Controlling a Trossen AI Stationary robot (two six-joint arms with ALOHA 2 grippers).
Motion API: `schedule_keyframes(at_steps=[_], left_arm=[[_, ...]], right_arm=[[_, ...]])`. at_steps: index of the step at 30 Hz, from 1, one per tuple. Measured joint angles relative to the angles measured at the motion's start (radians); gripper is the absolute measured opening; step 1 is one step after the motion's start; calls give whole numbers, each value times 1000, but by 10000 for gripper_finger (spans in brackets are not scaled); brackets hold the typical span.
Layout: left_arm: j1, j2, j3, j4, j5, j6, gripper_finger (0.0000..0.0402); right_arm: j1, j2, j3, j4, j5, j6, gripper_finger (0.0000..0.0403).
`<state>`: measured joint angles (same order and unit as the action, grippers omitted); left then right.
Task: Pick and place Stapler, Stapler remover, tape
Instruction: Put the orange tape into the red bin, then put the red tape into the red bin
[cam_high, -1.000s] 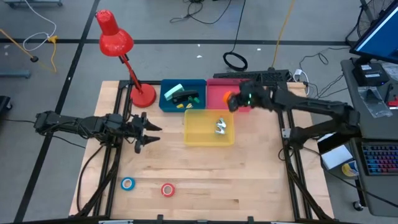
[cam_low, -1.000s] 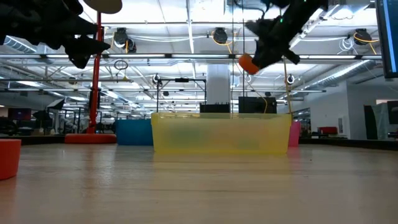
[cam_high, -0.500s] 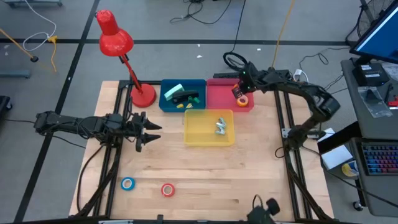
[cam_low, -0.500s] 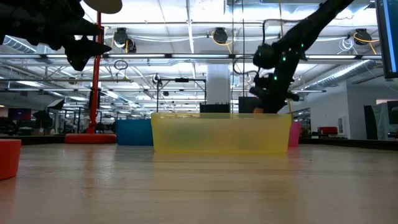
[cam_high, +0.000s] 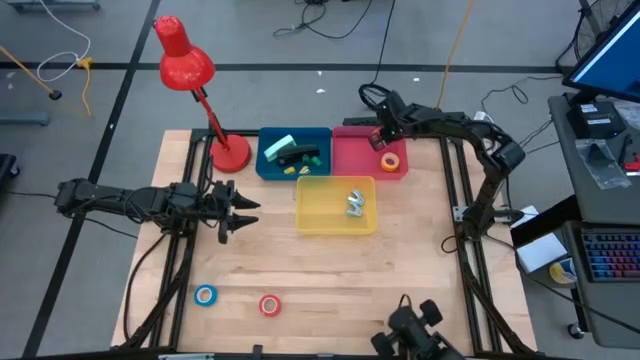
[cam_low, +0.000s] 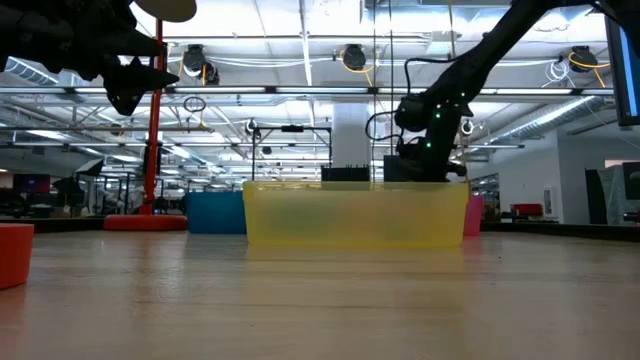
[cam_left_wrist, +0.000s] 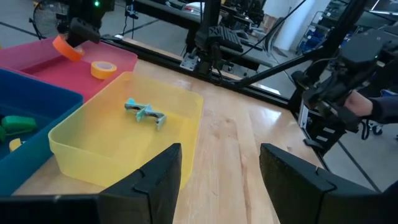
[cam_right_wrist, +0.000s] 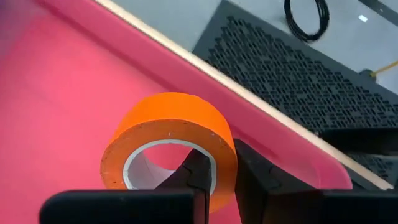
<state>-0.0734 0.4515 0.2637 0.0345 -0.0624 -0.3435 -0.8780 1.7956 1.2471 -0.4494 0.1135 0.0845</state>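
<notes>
Pinching the wall of an orange ring-shaped tape roll with a pale core (cam_right_wrist: 169, 140), the right gripper's fingers (cam_right_wrist: 254, 180) hold it above the floor of the shallow pink plastic bin (cam_high: 352, 155), one finger inside the ring and the other outside. Beside those fingers, a yellow tape roll (cam_high: 390, 160) lies flat in the same bin. Next outward, the translucent yellow bin (cam_high: 310, 217) holds a grey metal staple remover (cam_high: 355, 203), and the blue bin (cam_high: 267, 165) holds a black stapler (cam_high: 299, 155). A blue tape roll (cam_high: 205, 295) and a red tape roll (cam_high: 269, 305) lie on the wooden table (cam_high: 400, 280). Above them, the left gripper (cam_high: 238, 213) hovers with fingers spread.
</notes>
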Motion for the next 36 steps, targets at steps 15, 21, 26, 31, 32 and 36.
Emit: schedule_keyframes(at_steps=[15, 21, 26, 31, 32, 36], left_arm=[[0, 0, 0, 1, 0, -6, 216], [0, 0, 0, 1, 0, -11, 216], [0, 0, 0, 1, 0, -37, 216], [0, 0, 0, 0, 0, -37, 216], [0, 0, 0, 0, 0, -37, 216], [0, 0, 0, 1, 0, -39, 216]], right_arm=[[-4, 2, 3, -145, 120, -46, 49], [-4, 2, 3, -168, 117, -45, 64], [-4, 2, 3, -170, 117, -45, 88], [-4, 1, 3, -160, 119, -45, 111], [-4, -2, 3, -161, 118, -45, 114], [2, -36, 3, -168, 119, -22, 122]])
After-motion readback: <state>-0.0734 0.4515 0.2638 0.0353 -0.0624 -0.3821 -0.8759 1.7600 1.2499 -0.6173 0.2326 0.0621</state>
